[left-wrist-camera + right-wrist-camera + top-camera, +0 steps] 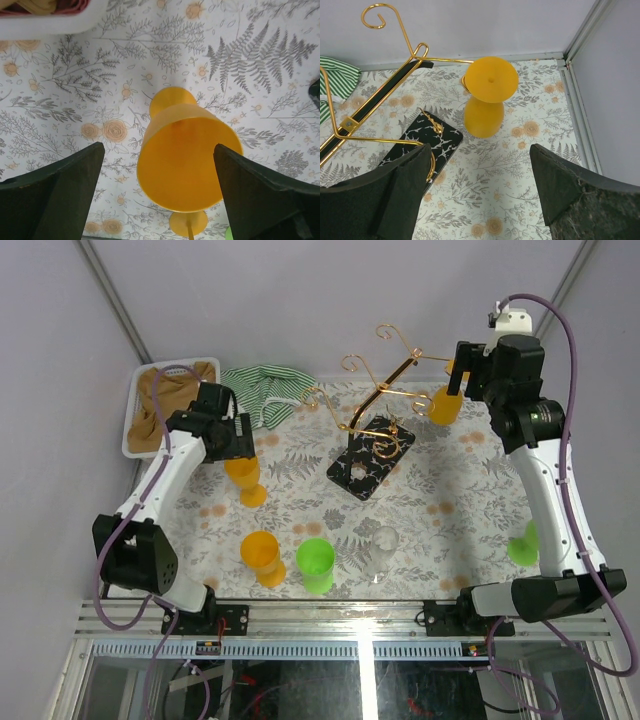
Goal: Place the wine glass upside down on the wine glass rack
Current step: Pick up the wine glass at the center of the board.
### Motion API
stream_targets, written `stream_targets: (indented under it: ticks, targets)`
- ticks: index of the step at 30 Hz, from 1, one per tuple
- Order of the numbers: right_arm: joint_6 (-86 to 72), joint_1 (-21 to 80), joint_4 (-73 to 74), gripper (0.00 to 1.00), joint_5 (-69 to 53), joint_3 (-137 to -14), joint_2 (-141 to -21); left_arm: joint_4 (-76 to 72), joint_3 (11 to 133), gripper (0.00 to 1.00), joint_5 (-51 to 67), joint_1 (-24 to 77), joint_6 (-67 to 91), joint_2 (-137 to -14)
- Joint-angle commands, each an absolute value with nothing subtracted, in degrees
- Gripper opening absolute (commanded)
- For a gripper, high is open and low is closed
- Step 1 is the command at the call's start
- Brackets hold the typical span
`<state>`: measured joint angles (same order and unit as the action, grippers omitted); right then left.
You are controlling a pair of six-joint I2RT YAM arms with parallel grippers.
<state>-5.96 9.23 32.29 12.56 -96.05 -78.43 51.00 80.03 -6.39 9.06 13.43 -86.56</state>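
Note:
An orange wine glass (182, 160) stands on the floral cloth between the fingers of my left gripper (160, 165), its wide bowl facing the camera. The gripper is open. A gap shows beside its left finger (65, 185), and its right finger (255, 190) overlaps the bowl's edge; I cannot tell if they touch. In the top view that glass (245, 480) is left of the wine glass rack (375, 390), gold wire on a black base (372, 455). Another orange glass (482, 107) hangs upside down on a rack arm. My right gripper (480, 170) hovers open and empty near it.
An orange glass (262, 558), a green one (316, 565) and a clear one (383, 550) stand near the front edge. Another green glass (522, 545) is behind the right arm. A white basket (140, 390) holds brown cloth at back left, beside a striped cloth (262, 390).

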Motion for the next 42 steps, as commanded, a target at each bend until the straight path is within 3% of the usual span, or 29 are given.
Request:
stream_targets:
  ticks: [1,4,10,19,23,29,36,42]
  targets:
    - [-4.17,9.5,30.29,0.87,14.34,-95.31,-75.79,48.11,77.01,0.88,-5.41,9.07,13.49,-87.52]
    - [-3.88,9.58,30.21,0.87,14.56,-94.78,-75.51,47.67,75.97,0.76,-5.54,9.05,13.36,-87.8]
    - [-3.56,9.5,30.1,0.87,14.46,-94.73,-75.83,47.38,76.94,0.35,-6.08,9.05,13.52,-87.91]
    - [-2.48,9.54,29.15,0.87,14.49,-94.09,-76.18,47.91,78.88,0.0,-6.71,9.01,13.61,-88.82]
    - [-2.51,9.51,28.75,0.88,14.91,-93.21,-76.16,47.92,79.97,0.0,-6.22,8.77,13.71,-89.73]
    - [-4.59,9.54,26.08,1.0,10.11,-92.03,-74.12,47.9,86.17,0.0,-7.0,3.57,12.92,-88.09]
    - [-11.43,9.5,24.33,1.0,-7.69,-93.49,-75.51,43.19,98.9,0.0,-9.92,0.01,12.5,-86.82]
    - [-20.53,9.5,5.36,1.0,-21.36,-83.79,-71.42,25.51,101.19,0.0,-1.82,-0.08,13.14,-80.96]
